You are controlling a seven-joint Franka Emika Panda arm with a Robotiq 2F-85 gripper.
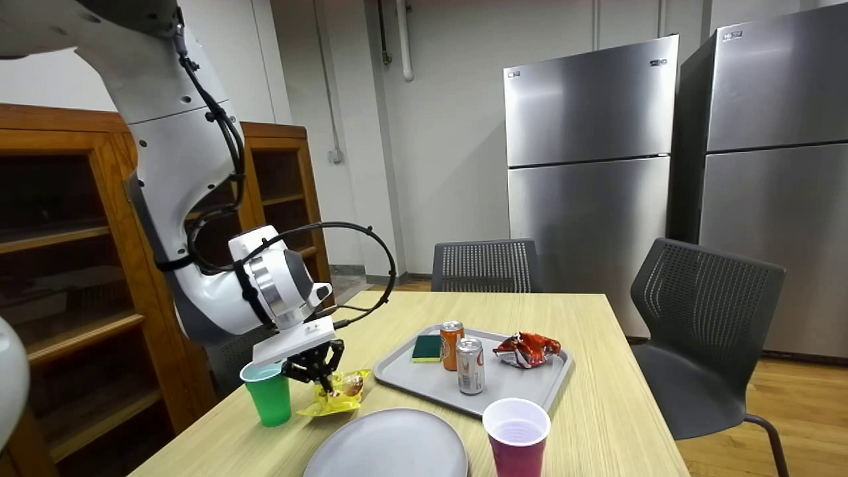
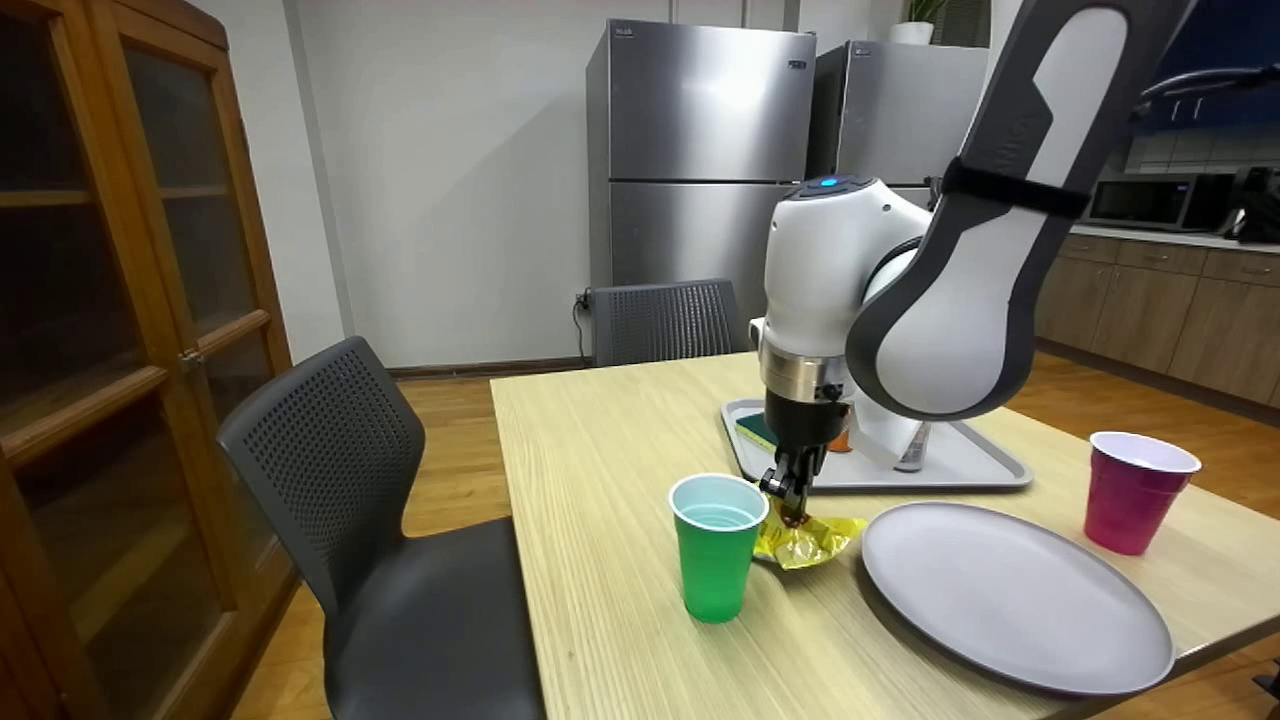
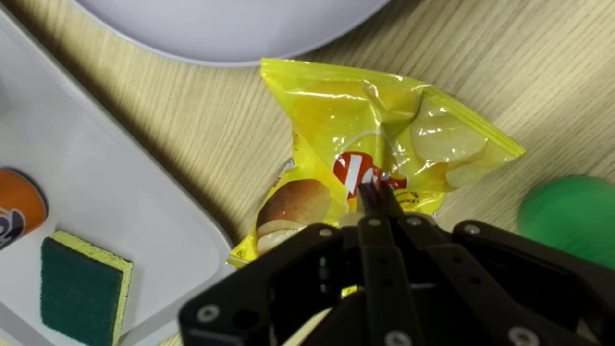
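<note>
A crumpled yellow snack bag lies on the table; it also shows in an exterior view and the wrist view. My gripper points down with its fingertips close together at the bag's middle, where the film is creased and appears pinched between them. The gripper also shows in both exterior views. The bag is at table height, and its part under the fingers is hidden. A green cup stands upright close beside the bag, also seen in an exterior view and partly in the wrist view.
A grey plate lies beside the bag. A grey tray holds a green-yellow sponge, an orange can, a silver can and a red wrapper. A magenta cup stands past the plate. Chairs surround the table.
</note>
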